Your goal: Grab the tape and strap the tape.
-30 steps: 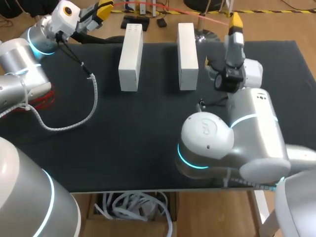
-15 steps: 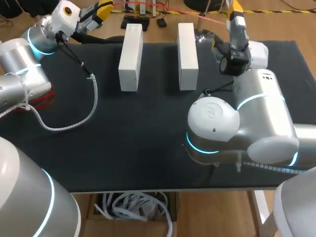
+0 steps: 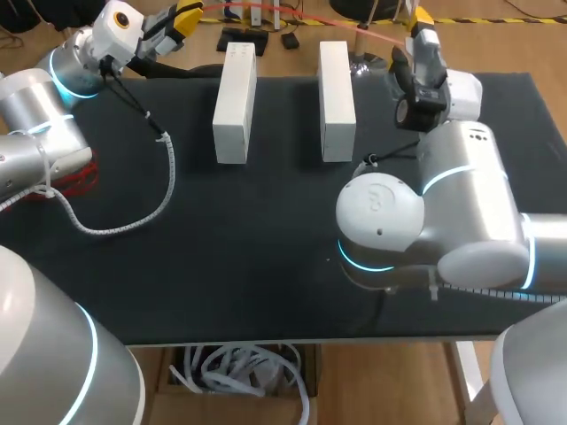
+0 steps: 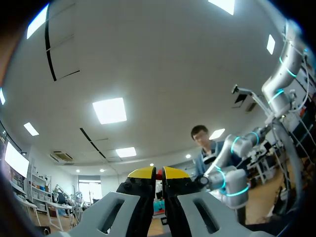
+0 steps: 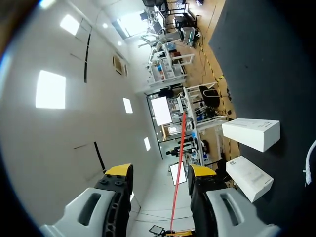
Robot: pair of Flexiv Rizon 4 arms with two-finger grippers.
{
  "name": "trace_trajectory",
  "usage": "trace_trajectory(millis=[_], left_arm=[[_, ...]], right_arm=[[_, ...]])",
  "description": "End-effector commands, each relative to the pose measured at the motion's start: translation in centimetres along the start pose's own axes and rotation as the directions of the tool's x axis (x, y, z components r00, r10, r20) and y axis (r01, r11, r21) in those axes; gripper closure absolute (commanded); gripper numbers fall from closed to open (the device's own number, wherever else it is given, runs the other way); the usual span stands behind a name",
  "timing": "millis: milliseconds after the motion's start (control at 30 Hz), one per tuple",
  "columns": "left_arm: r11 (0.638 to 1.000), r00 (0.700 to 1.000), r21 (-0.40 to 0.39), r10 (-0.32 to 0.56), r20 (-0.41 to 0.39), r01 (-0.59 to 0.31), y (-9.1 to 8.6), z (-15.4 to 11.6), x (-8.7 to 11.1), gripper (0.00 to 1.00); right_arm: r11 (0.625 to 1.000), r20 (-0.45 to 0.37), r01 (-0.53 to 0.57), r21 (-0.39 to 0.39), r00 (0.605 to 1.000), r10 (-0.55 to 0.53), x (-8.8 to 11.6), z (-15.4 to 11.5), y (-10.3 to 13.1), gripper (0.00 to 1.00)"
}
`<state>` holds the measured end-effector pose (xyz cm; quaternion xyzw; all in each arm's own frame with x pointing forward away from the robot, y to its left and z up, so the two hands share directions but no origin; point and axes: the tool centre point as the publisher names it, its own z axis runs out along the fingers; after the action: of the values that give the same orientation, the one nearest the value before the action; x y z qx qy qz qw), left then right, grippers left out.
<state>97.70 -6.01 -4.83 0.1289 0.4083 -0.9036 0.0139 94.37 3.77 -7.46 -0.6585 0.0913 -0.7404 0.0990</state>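
The tape is a thin red strip (image 3: 372, 27) stretched in the air beyond the table's far edge, between my two grippers. My left gripper (image 3: 188, 13) is raised at the far left corner. In the left wrist view its yellow tips (image 4: 159, 173) are pressed together, with a bit of red pinched between them. My right gripper (image 3: 420, 19) is held up at the far edge, right of the boxes. In the right wrist view the red tape (image 5: 178, 163) runs between its fingers (image 5: 160, 172), which stand apart without touching it.
Two long white boxes (image 3: 235, 102) (image 3: 337, 97) lie side by side on the black table (image 3: 221, 266) near its far edge; the right wrist view shows them too (image 5: 252, 134) (image 5: 249, 177). My left arm's white coiled cable (image 3: 166, 181) loops over the table's left part.
My right arm has swung back towards the far edge, carrying its gripper up and beyond the table to the red tape. The left arm has kept still.
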Motion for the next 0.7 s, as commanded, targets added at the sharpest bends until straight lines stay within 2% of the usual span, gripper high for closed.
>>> trace_trajectory(millis=[33,700], left_arm=[[1.0,1.0,0.002,0.001,-0.003,-0.001,0.07,-0.09,-0.07,1.0],[1.0,1.0,0.002,0.001,-0.003,-0.001,0.07,-0.09,-0.07,1.0]], right_arm=[[1.0,-0.005,-0.003,-0.008,1.0,0.003,-0.01,0.06,-0.33,0.53],[1.0,-0.011,-0.024,-0.002,1.0,0.024,-0.17,0.11,-0.94,0.62]])
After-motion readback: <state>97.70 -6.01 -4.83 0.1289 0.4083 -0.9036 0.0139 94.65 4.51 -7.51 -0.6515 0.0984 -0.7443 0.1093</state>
